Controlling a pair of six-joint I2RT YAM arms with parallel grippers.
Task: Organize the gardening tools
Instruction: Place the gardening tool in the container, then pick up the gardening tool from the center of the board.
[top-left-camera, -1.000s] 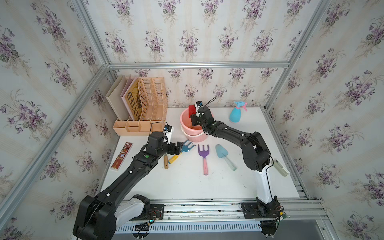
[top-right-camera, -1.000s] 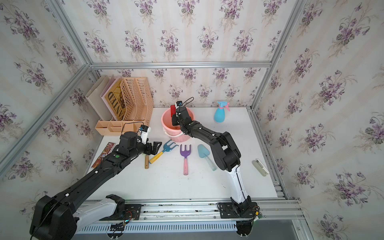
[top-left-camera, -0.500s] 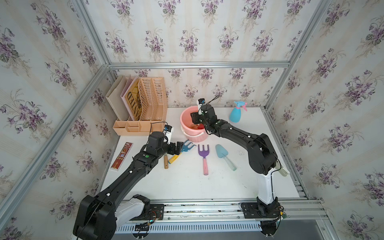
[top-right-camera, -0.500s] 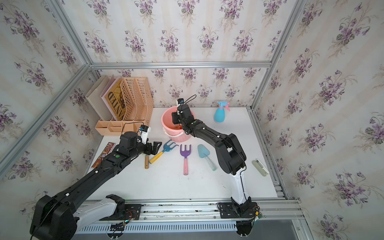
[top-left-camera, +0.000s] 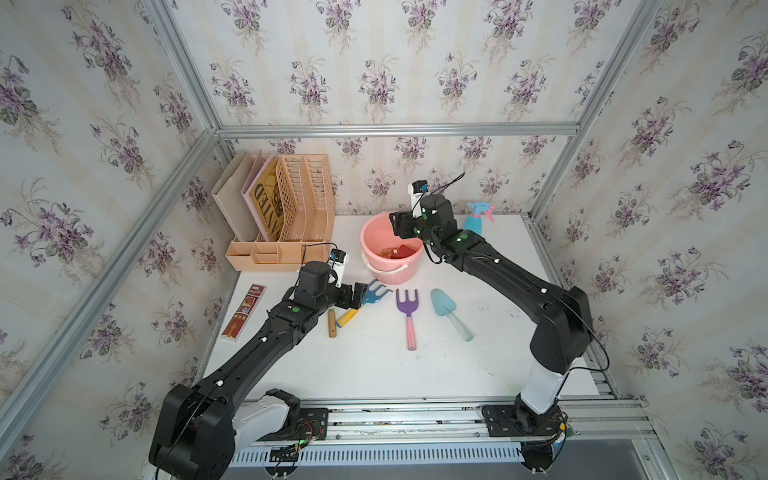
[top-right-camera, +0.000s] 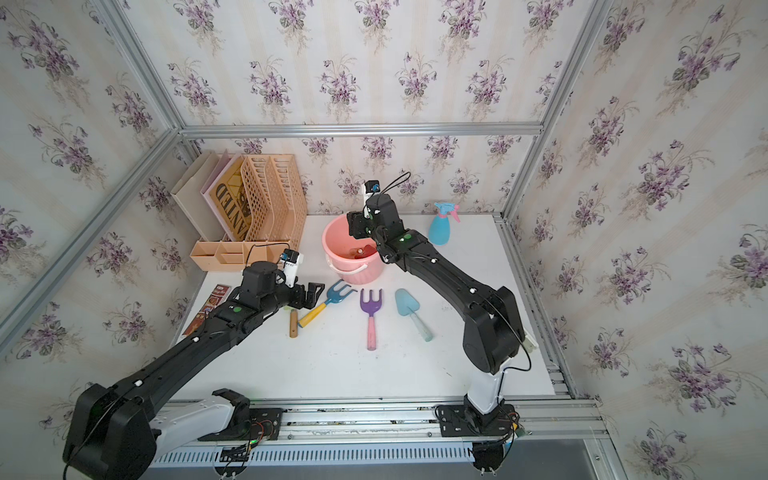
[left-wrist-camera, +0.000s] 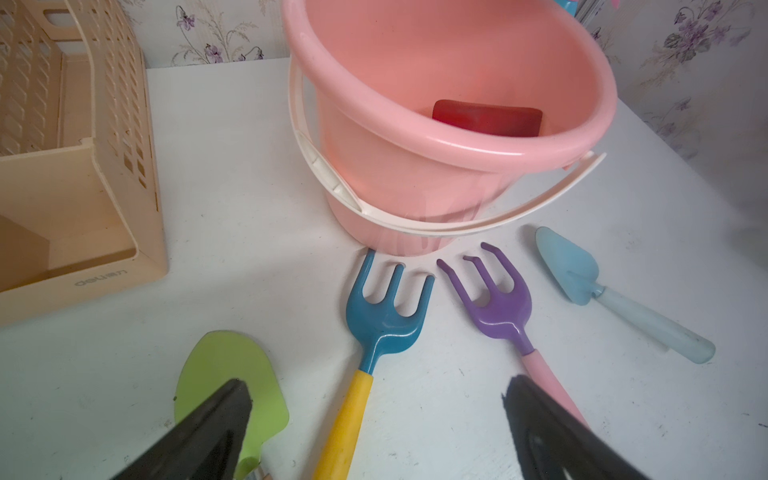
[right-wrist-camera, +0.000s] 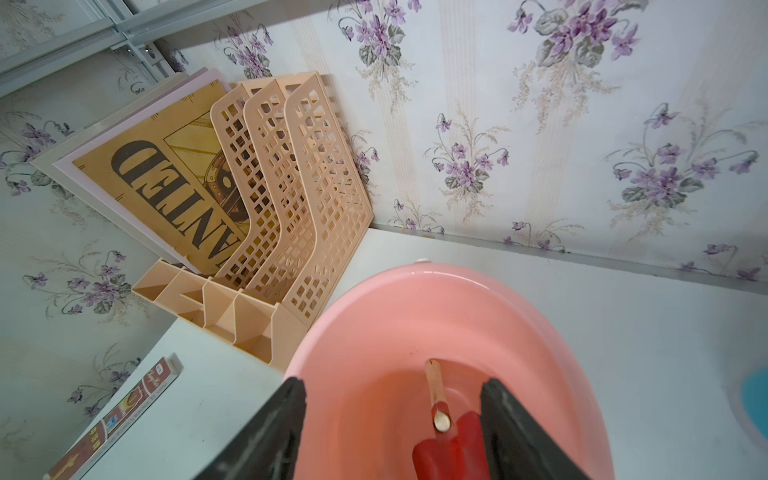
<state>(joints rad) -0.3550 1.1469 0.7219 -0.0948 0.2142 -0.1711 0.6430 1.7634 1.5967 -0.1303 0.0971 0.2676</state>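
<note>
My left gripper (left-wrist-camera: 376, 388), spread wide, hangs well above the blue fork (left-wrist-camera: 386, 320), tines toward the bucket (left-wrist-camera: 395, 178). My right gripper (right-wrist-camera: 392, 399) hangs parted, empty.

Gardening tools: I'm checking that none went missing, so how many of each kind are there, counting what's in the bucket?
Shovels: 2 (green shovel, red shovel inside the pink bucket)
Forks: 2 (blue fork, purple fork)
Trowels: 1 (light-blue trowel)
Spray bottles: 1 (blue spray bottle)
Total: 6
</note>
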